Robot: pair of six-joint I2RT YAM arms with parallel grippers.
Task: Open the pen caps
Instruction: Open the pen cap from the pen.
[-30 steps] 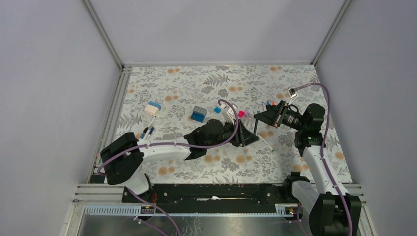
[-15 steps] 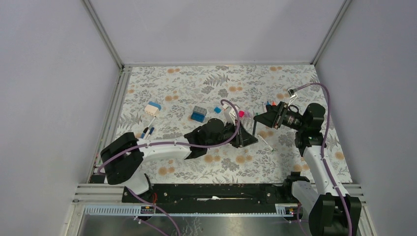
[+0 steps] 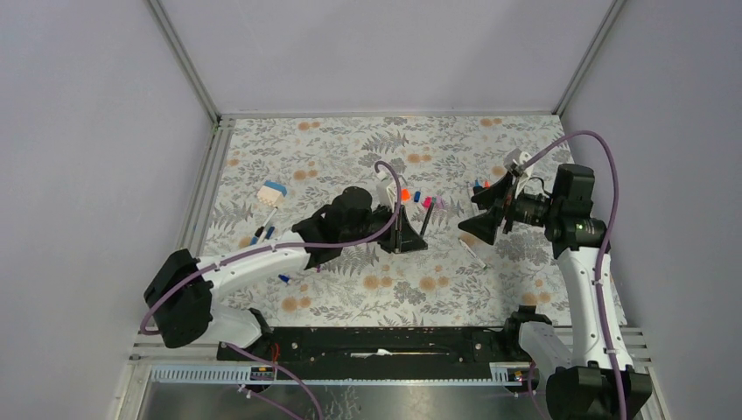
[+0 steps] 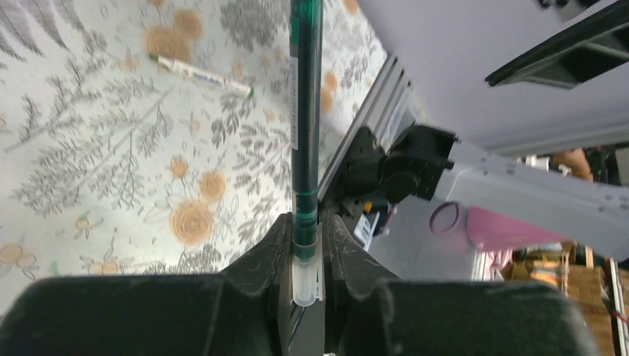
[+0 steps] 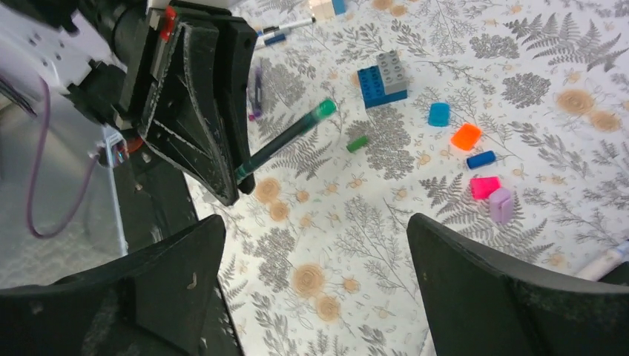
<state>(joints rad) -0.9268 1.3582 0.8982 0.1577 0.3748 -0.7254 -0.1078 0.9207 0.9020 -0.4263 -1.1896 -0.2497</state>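
Observation:
My left gripper [image 4: 306, 241] is shut on a dark green pen [image 4: 305, 111], which sticks out straight ahead of the jaws; its clear end sits between them. From above, the left gripper [image 3: 405, 238] hangs over the mat's middle with the pen [image 3: 426, 222] slanting up. My right gripper [image 5: 315, 256] is open and empty; its place [image 3: 478, 219] is right of the pen, apart from it. Loose pen caps lie on the mat: green [image 5: 357, 143], blue [image 5: 438, 113], orange [image 5: 466, 136], pink [image 5: 485, 187], purple [image 5: 501, 205].
A blue-and-grey block [image 5: 382, 78] lies beyond the caps. A white block with a blue top [image 3: 272, 192] and a few pens [image 3: 262, 234] sit at the left. A white pen [image 3: 472, 254] lies below the right gripper. More caps [image 3: 479, 185] are near the right arm.
The left gripper closed on the green pen and drew back to the left. The right gripper let go, opened wide and stayed about where it was.

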